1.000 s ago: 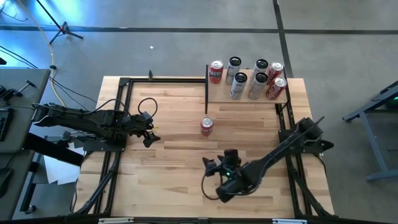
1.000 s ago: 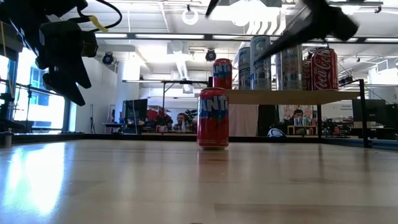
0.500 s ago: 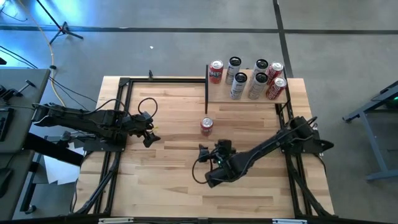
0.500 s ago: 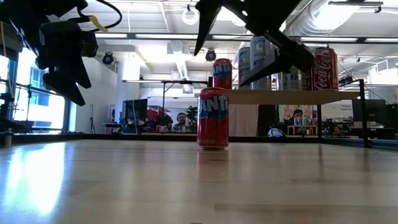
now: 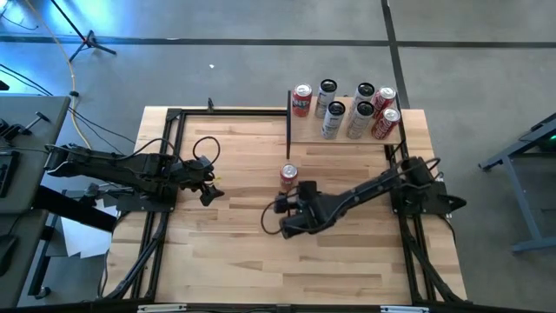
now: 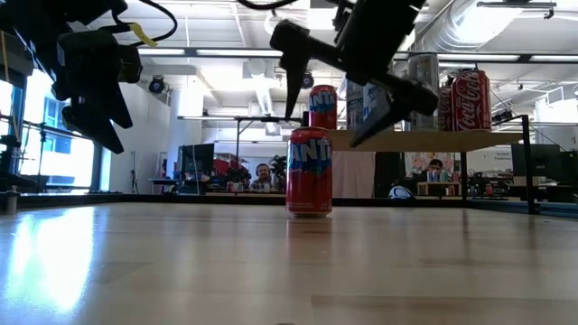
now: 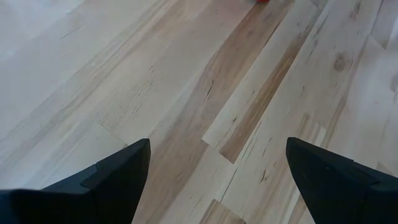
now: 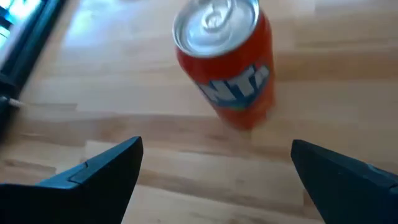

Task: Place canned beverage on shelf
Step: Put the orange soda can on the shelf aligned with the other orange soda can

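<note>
An orange soda can [image 5: 288,175] stands upright on its base on the wooden tabletop, in front of the shelf [image 5: 347,133]; it also shows in the low view [image 6: 309,171] and the right wrist view [image 8: 227,62]. My right gripper [image 5: 293,198] hovers open just on the near side of the can and above it [image 6: 339,86], touching nothing; its fingertips [image 8: 217,180] point slantwise down toward the can. My left gripper [image 5: 207,187] waits open over the table's left part, with only bare wood between its fingers [image 7: 217,180].
Several cans [image 5: 352,109] stand on the small light-wood shelf at the far right [image 6: 424,140], red and silver ones. Black frame rails [image 5: 169,165] run along the table's left, far and right sides. Bare tabletop [image 5: 243,252] lies at the near centre.
My right gripper has swung from the near centre of the table toward the far and left, closing in on the orange can, sinking a little and turning as it went. Its fingers have stayed open. The can has not moved.
</note>
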{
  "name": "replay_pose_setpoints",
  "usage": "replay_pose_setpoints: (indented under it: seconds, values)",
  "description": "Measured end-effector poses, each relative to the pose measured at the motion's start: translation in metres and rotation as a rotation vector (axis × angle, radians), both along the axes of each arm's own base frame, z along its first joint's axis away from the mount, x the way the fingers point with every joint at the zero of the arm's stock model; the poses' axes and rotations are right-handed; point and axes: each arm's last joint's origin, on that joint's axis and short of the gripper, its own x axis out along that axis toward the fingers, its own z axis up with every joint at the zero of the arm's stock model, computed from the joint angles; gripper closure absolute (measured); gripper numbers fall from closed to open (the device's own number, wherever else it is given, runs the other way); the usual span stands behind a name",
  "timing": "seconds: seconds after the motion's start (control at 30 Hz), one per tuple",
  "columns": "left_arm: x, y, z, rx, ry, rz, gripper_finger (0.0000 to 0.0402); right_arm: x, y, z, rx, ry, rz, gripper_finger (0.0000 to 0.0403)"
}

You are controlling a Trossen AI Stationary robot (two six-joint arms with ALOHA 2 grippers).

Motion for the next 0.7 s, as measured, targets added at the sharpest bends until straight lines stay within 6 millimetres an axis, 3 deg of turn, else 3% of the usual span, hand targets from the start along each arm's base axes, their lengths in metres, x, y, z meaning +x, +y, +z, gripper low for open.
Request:
replay_pose_setpoints:
  seconds: [0.5,0.7]
  values:
    - [0.000,0.000,0.000,0.000,0.000,0.000,0.0051,0.013,-0.036,0.000,-0.041,0.132,0.099,0.0004]
    - [0.000,0.000,0.000,0.000,0.000,0.000,0.0051,0.020,-0.052,-0.018,-0.091,0.204,0.080,0.0004]
